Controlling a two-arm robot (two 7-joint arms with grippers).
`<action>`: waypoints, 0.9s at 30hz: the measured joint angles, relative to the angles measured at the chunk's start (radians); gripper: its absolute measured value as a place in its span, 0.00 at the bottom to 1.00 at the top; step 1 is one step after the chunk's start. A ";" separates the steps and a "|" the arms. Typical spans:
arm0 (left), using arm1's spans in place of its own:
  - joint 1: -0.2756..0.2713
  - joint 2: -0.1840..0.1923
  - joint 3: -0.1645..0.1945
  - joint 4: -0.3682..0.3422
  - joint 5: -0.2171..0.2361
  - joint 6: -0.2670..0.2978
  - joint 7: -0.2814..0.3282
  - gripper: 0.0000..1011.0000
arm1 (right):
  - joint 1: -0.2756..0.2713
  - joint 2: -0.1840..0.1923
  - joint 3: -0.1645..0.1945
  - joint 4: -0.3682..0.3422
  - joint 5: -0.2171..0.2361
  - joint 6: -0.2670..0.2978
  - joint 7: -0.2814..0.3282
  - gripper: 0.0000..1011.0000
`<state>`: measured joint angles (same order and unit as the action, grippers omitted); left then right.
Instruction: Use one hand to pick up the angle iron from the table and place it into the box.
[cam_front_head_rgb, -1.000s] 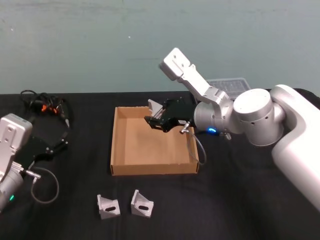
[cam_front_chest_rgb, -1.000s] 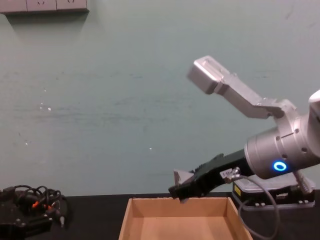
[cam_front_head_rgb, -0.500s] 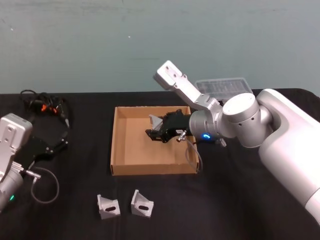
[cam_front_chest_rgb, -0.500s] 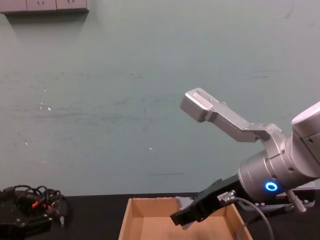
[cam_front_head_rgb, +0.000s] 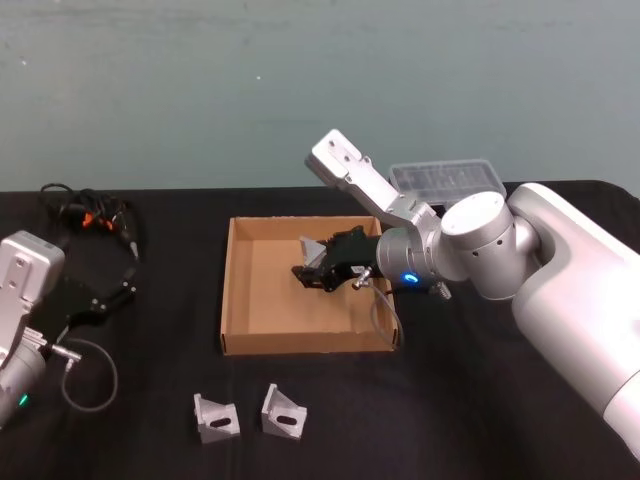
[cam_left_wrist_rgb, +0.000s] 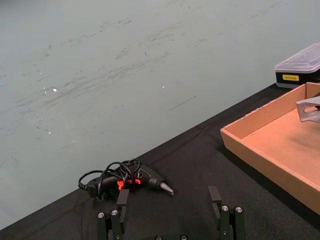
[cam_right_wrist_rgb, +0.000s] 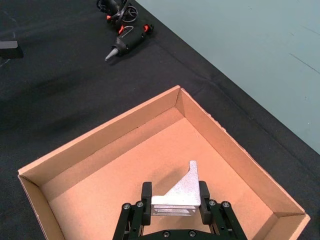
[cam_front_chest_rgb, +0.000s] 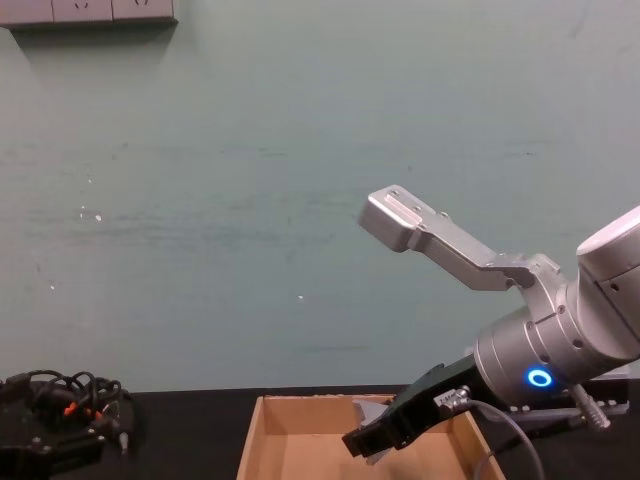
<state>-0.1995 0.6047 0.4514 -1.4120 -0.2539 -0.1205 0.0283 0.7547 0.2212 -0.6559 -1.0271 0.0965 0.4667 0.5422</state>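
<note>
Right gripper (cam_front_head_rgb: 318, 270) was clamped tight on the angle iron (cam_right_wrist_rgb: 179, 196), holding it low over the far half of the box (cam_front_head_rgb: 232, 300). Left gripper (cam_left_wrist_rgb: 168, 200) was parked at the table's (cam_front_head_rgb: 150, 380) left side, fingers apart.

The right arm (cam_front_head_rgb: 480, 245) reaches from the right toward the middle, wrist tilted downward; the right gripper (cam_front_head_rgb: 318, 268) has its fingers (cam_right_wrist_rgb: 146, 196) clamped inward. The left arm (cam_front_head_rgb: 20, 275) rests near left, the left gripper (cam_left_wrist_rgb: 168, 195) spread apart.
</note>
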 joint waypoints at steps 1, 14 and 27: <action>0.000 0.000 0.000 0.000 0.000 0.000 0.000 0.99 | 0.000 0.000 0.000 -0.001 0.000 0.000 0.000 0.53; 0.000 0.000 0.000 0.000 0.000 0.000 0.000 0.99 | -0.002 0.002 0.000 -0.006 0.003 -0.001 0.000 0.73; 0.000 0.000 0.000 0.000 0.000 0.000 0.000 0.99 | -0.003 0.003 0.000 -0.007 0.005 -0.003 0.000 0.99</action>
<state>-0.1995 0.6047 0.4514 -1.4120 -0.2539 -0.1206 0.0283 0.7516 0.2244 -0.6558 -1.0339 0.1010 0.4642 0.5422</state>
